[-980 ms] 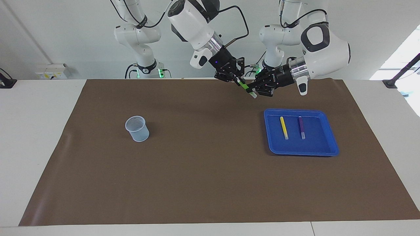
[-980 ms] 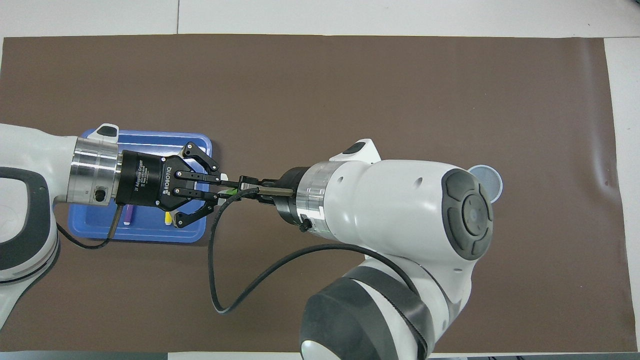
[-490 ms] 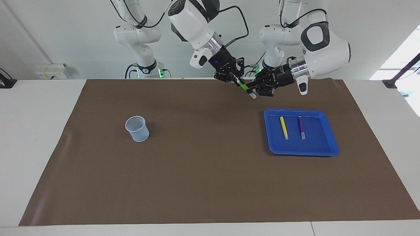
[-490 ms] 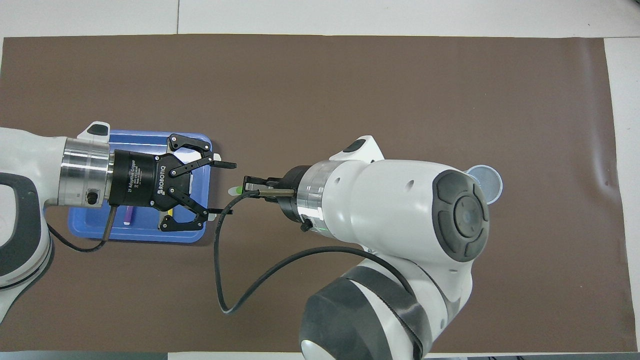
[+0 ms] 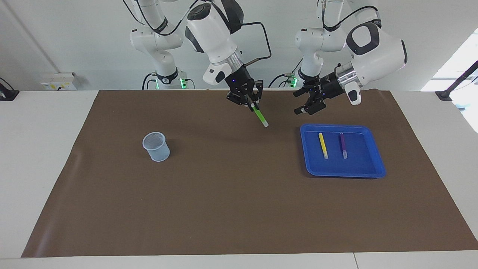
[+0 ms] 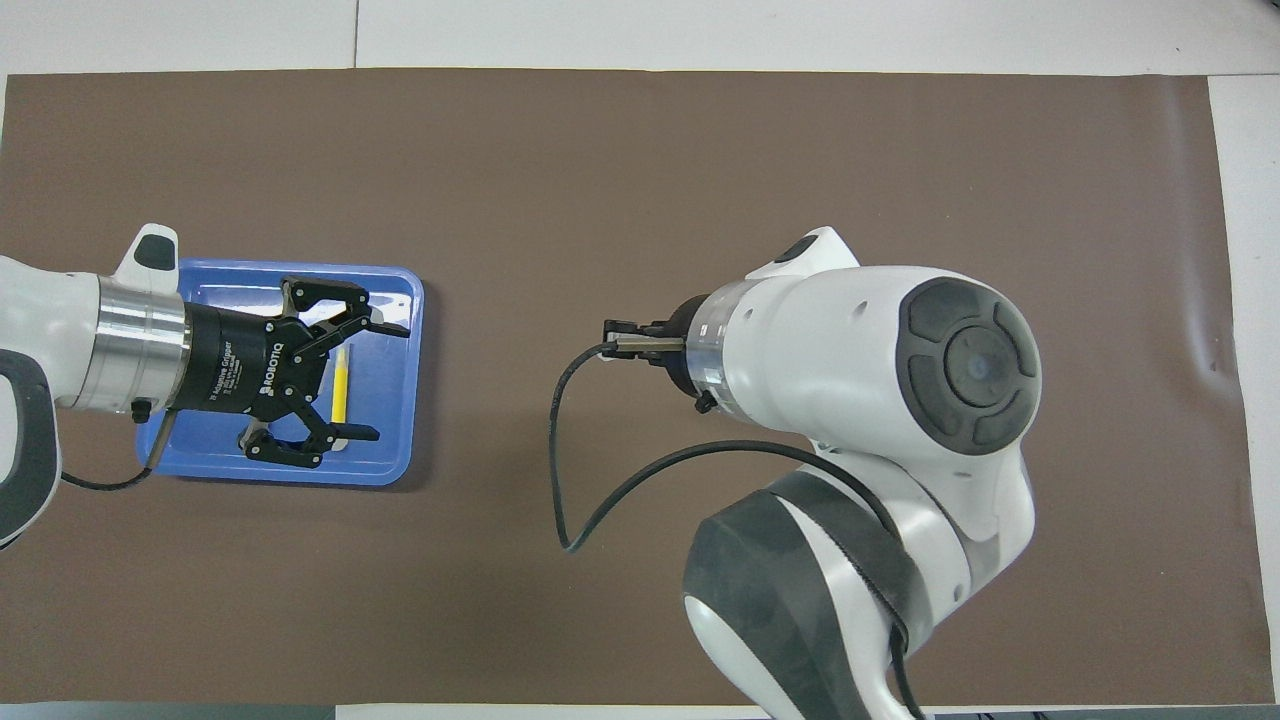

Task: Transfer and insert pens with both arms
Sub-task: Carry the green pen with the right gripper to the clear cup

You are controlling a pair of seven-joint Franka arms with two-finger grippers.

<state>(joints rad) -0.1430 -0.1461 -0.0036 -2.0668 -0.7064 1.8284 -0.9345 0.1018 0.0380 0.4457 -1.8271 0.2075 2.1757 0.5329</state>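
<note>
While the left gripper (image 5: 305, 101) hangs with jaws spread wide and empty over the blue tray (image 5: 373, 172), where the yellow pen (image 5: 323, 145) and purple pen (image 5: 343, 145) lie, the right gripper (image 5: 249, 105) pinches the green pen (image 5: 260, 116) above the brown mat (image 5: 231, 194).

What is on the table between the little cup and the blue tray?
Nothing lies there: between the cup and the blue tray the facing view shows only bare brown mat. The green pen hangs in the air above it, in the right gripper.

three pens (image 5: 323, 145), one tray (image 5: 377, 157), one cup (image 5: 156, 146)
</note>
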